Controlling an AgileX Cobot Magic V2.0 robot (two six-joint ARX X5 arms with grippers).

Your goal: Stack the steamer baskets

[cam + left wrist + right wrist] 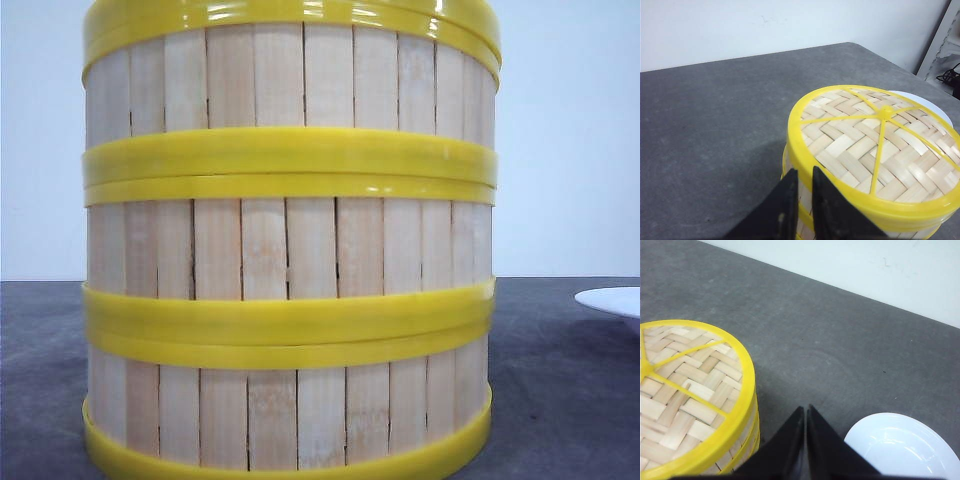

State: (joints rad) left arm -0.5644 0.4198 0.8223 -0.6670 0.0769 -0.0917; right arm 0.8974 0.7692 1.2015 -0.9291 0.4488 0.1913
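Observation:
Three steamer baskets stand stacked in one column close to the front camera: the top one, the middle one and the bottom one. Each has pale slat walls and yellow rims. In the left wrist view the stack's woven top with yellow spokes lies just beyond my left gripper. That gripper hangs by the stack's upper rim with a narrow gap between its fingers and nothing in it. My right gripper is shut and empty, above the table between the stack and the plate.
A flat white plate lies on the dark grey table to the right of the stack. The same plate sits close to my right gripper. A white wall stands behind the table, and a shelf frame at its far corner.

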